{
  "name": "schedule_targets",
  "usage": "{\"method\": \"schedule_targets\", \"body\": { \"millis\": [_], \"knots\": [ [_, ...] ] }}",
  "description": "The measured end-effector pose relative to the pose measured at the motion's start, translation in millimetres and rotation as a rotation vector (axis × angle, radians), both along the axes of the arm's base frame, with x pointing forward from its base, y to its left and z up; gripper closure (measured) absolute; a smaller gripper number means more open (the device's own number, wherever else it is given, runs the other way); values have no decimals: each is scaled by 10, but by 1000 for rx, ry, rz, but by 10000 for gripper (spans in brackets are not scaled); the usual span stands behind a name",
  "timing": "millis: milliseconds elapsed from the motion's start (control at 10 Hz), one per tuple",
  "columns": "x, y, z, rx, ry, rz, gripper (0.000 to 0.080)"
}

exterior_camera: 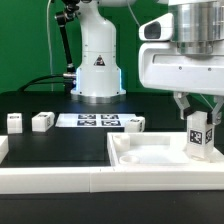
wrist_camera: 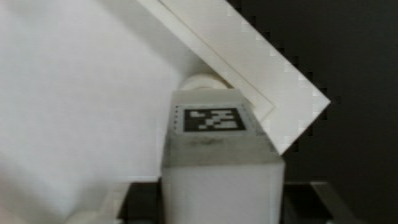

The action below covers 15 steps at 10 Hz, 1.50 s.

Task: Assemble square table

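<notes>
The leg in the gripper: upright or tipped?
Upright. The leg hangs vertical in the gripper, its tag square-on, over a corner of the square table slab. Whether it touches the slab: cannot tell.

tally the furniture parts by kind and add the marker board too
leg: 4 (3 loose, 1 in the jaws)
tabletop slab: 1
marker board: 1
total: 6
</notes>
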<state>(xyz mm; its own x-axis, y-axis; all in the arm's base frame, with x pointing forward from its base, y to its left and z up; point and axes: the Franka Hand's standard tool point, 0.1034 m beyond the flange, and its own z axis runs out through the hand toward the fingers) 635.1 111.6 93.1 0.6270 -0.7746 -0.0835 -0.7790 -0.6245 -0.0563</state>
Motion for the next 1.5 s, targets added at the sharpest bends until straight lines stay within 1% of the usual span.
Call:
{"method": "schedule_targets", "body": {
  "millis": [100, 200, 400, 500, 800, 900, 1000, 1100, 1200, 1300, 1500],
  "knots": [
    [-3, 5, -1, 1, 11, -91, 509],
    [-5, 6, -1, 2, 17, -110, 509],
    [-14, 9, -5, 39, 45, -260, 509],
    [-16, 16, -6, 41, 54, -330, 509],
    [-19, 23, -11, 42, 46, -255, 505],
    [-24, 38, -15, 43, 41, -212, 294],
    [-29, 72, -17, 42, 35, -163, 294],
    [-32, 90, -19, 45, 19, -32, 181],
    [-25, 101, -18, 47, 2, 60, 159],
    [-23, 111, -18, 50, -13, 166, 159],
    [-23, 103, -23, 50, -29, 294, 151]
  ]
}}
